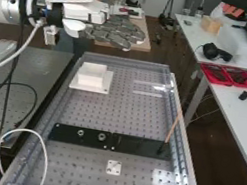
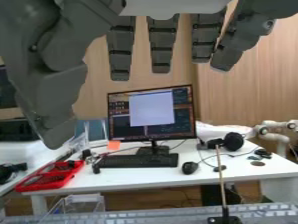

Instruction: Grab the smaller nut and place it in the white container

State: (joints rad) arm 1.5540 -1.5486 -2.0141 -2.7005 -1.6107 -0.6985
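in the high view, the hand (image 1: 83,13) is raised well away from the black bar (image 1: 140,146), its fingers (image 1: 120,33) straight and open. the larger nut (image 1: 80,133) and the smaller nut stand apart on the bar. the white container (image 1: 92,74) sits on the desk (image 1: 140,118), farther off than the bar. the nut should be light, stiff and a bit slippery, best pinched across opposite sides.

in the wrist view, the fingers hang straight, apart from the thumb (image 2: 56,90), with a lit monitor (image 2: 151,114), a keyboard (image 2: 138,160) and headphones (image 2: 233,141) beyond them.
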